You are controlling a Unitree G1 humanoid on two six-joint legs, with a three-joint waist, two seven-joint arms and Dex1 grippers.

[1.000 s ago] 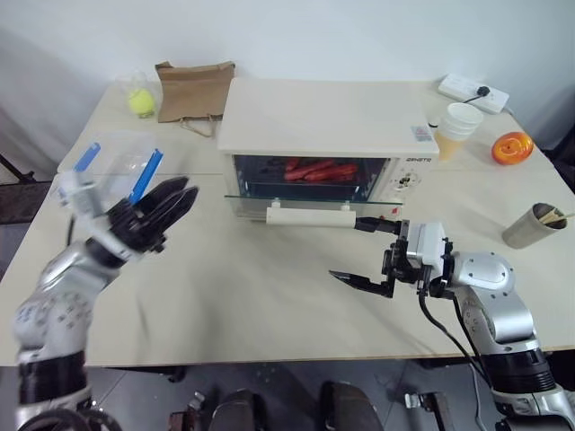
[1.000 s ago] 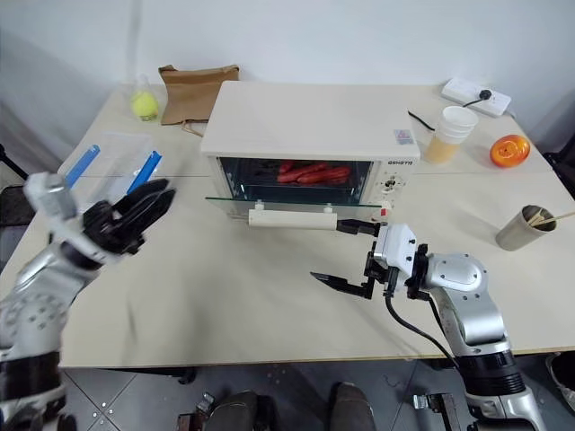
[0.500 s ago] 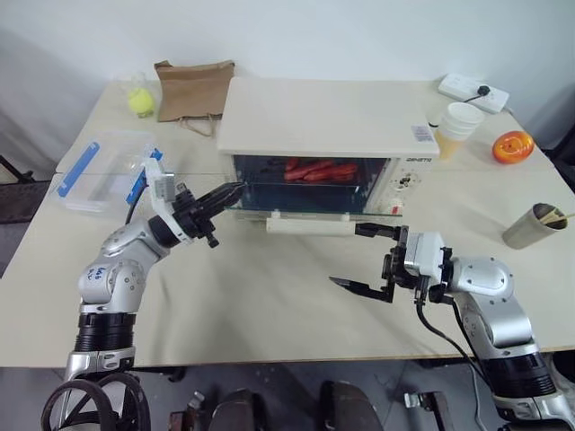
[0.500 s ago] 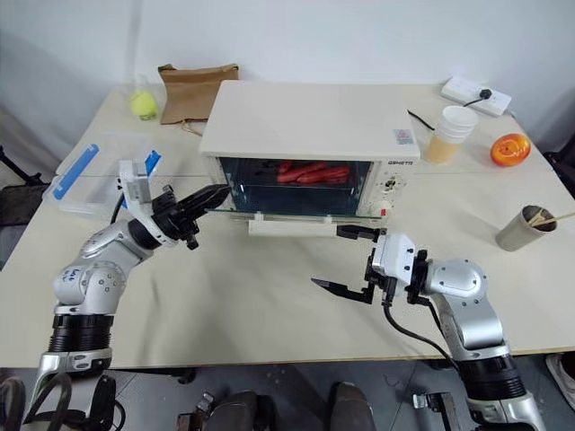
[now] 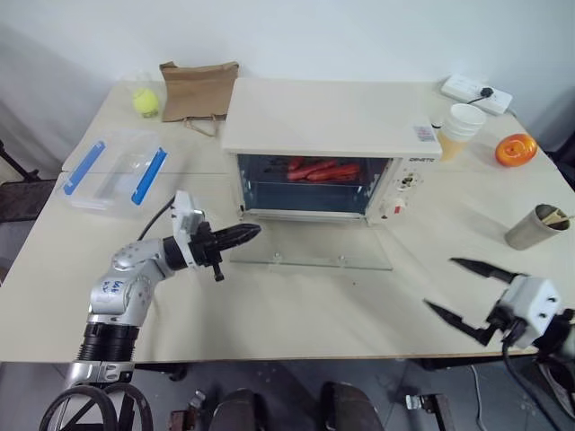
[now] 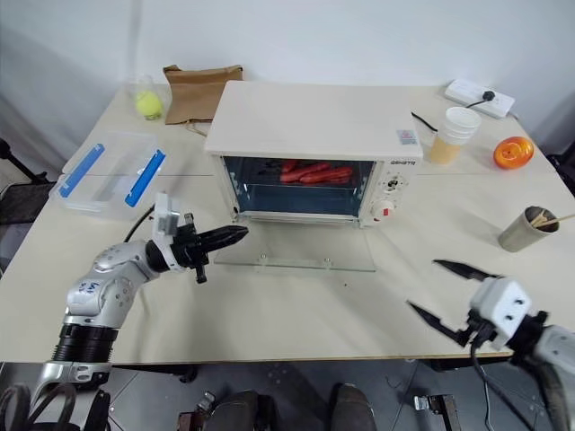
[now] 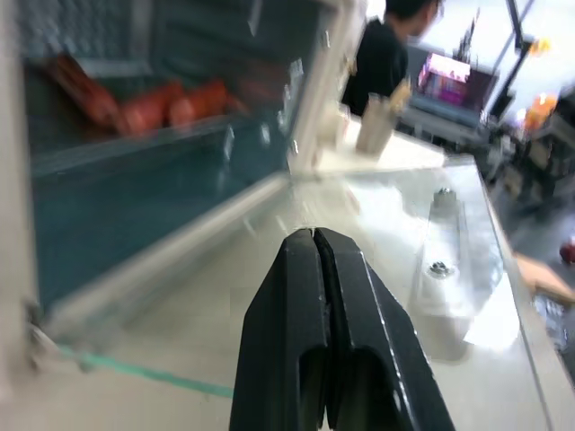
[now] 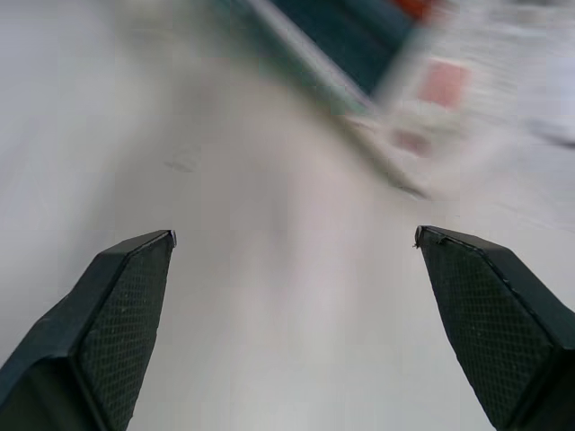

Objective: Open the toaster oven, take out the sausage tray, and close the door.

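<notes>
Left gripper (image 5: 254, 232) had its fingers pressed together, empty, tip at the left edge of the door (image 5: 312, 252), which lay folded down flat on the table (image 5: 296, 310). Sausage tray (image 5: 314, 171) sat inside the toaster oven (image 5: 328, 135). Right gripper (image 5: 460, 289) was spread wide, well apart to the right of the oven.

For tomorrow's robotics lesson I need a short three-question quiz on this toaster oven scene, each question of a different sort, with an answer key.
1. True or false: the door of the toaster oven lies flat, fully open.
2. Where is the sausage tray? A) on the table B) inside the oven C) in the right gripper
3. Fill in: the left gripper, beside the door's left edge, has its fingers ____.

Key: 1 true. 2 B. 3 shut, holding nothing.
</notes>
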